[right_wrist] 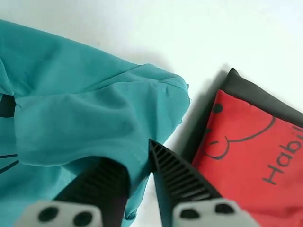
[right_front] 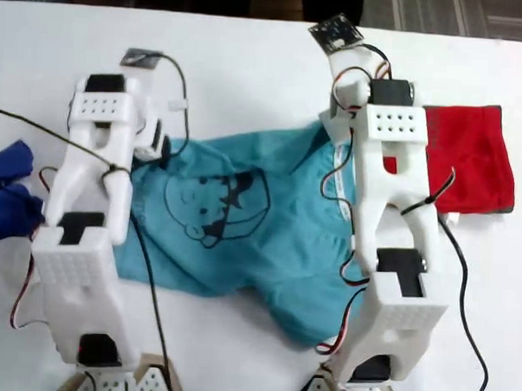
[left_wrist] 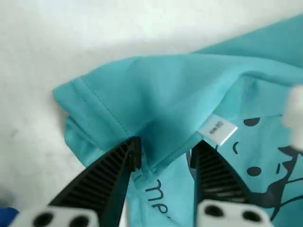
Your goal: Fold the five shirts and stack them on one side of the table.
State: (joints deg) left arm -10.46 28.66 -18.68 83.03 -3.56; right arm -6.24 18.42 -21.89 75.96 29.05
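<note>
A teal shirt [right_front: 259, 239] with a dark cartoon print lies spread and rumpled on the white table between both arms. My left gripper [right_front: 163, 148] sits at the shirt's far left corner. In the left wrist view, my left gripper [left_wrist: 165, 156] is open around a fold of the teal shirt [left_wrist: 180, 85] beside a white label [left_wrist: 218, 130]. My right gripper [right_front: 338, 121] is at the far right corner. In the right wrist view, my right gripper [right_wrist: 139, 165] is shut on a bunched edge of the teal shirt [right_wrist: 85, 113]. A folded red shirt [right_front: 470, 161] lies to the right.
A dark blue shirt [right_front: 6, 184] lies crumpled at the table's left edge. The red shirt [right_wrist: 251, 156] has a dark trim and lies close to the right gripper. Black cables trail over the teal shirt and along the right side. Bare white table [right_front: 249, 65] stretches beyond the grippers.
</note>
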